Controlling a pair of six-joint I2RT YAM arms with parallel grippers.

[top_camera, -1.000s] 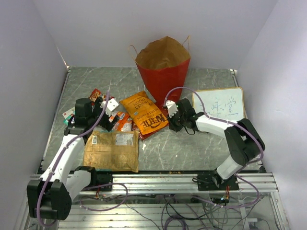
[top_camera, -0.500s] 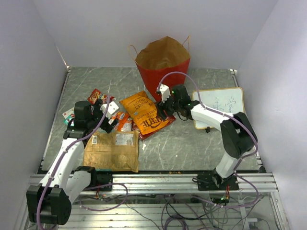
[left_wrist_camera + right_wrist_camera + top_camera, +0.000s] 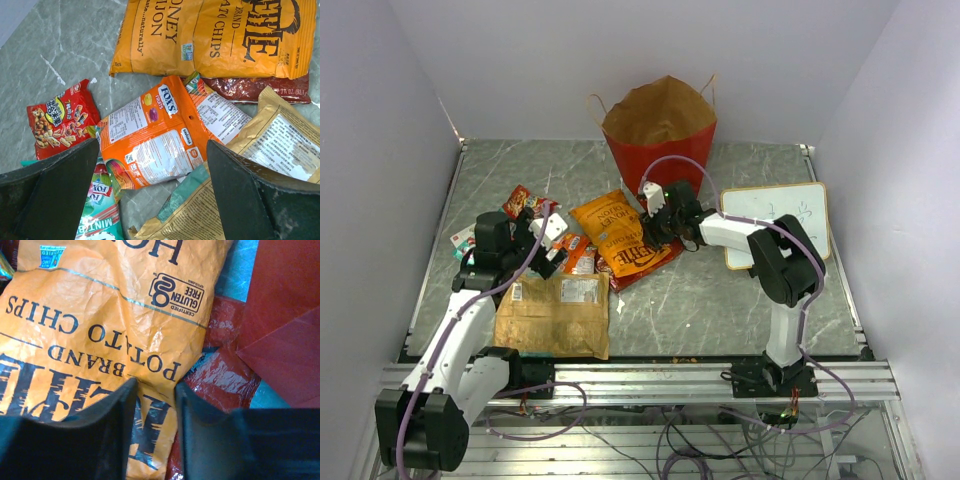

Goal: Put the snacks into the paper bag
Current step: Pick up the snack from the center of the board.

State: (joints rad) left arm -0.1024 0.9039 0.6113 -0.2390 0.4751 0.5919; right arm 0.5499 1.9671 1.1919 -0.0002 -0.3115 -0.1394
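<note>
- Table (image 3: 720,300) with a grey marble pattern carries all the things, and the 2 arms reach over it from the near edge.
- The paper bag (image 3: 660,165) stands upright at the far middle of the table. Its mouth is open, it is red outside and brown inside, and it has thin handles at the top.
- The orange-yellow chip bag (image 3: 615,235) lies flat just in front of the paper bag, a little to the left. A dark red packet (image 3: 225,370) lies partly under its edge.
- The right fingers (image 3: 100,430) are down at the right edge of the chip bag, near the foot of the paper bag. They stand only a little apart, and the printed edge of the chip bag shows in the narrow gap. I cannot tell if they pinch it or only touch it.
- The left fingers (image 3: 55,195) are wide apart and hold nothing. They hang over an orange packet (image 3: 150,140) of fruit sweets in the small pile at the left.
- A red packet (image 3: 60,122) lies beside this orange packet, and a teal-white pack (image 3: 100,225) lies partly under it.
- The large kraft-brown pouch (image 3: 552,315) with white labels lies flat nearer to the arm bases, and its corner touches the small pile.
- A wood-framed whiteboard (image 3: 775,215) lies flat at the right of the table, with blue writing on it.
- All snacks that show lie on the table, outside the paper bag.
</note>
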